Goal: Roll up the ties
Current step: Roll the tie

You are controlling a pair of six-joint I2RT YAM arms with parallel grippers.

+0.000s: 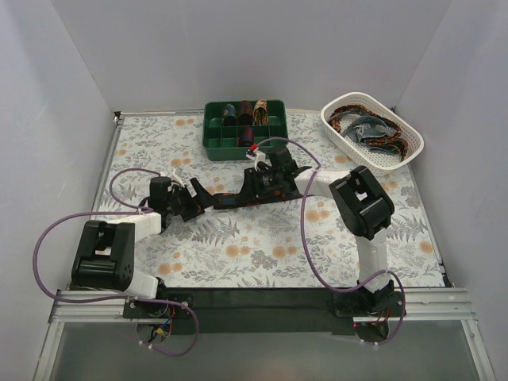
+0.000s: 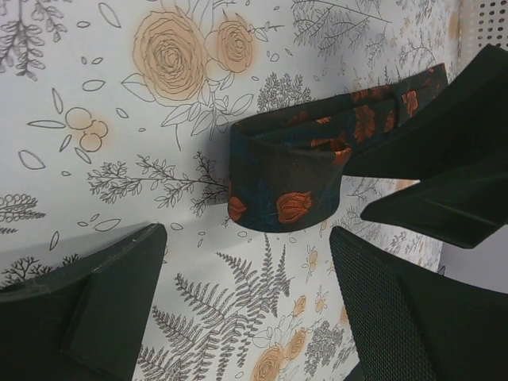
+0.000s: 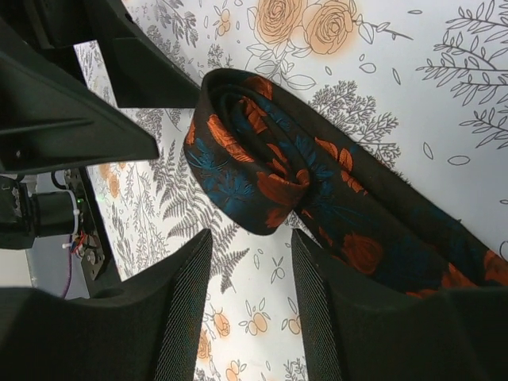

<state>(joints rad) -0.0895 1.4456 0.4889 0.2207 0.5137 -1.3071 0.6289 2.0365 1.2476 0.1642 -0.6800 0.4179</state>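
top external view: one dark tie (image 1: 230, 198) with orange-red flowers lies on the floral tablecloth (image 1: 262, 246) near the middle of the table, stretched left to right between the two arms. the left gripper (image 1: 190, 203) sits at its left end and the right gripper (image 1: 252, 189) further right along it.

in the left wrist view the left gripper (image 2: 246, 246) is released, its fingers spread wide. the folded-over end of the tie (image 2: 286, 182) lies just beyond them, touching neither.

in the right wrist view the tie's end (image 3: 270, 159) is turned over on itself into a loose loop, and the strip runs away to the lower right, under the edge of one finger (image 3: 333, 317). the right gripper (image 3: 250, 246) is unclenched too, with only bare cloth showing in the gap between its fingers.

at the far edge, in the middle, a green compartment tray (image 1: 213, 141) holds several rolled ties (image 1: 242, 111). to its right a white basket (image 1: 361, 155) holds a tangle of loose ties (image 1: 369, 127).
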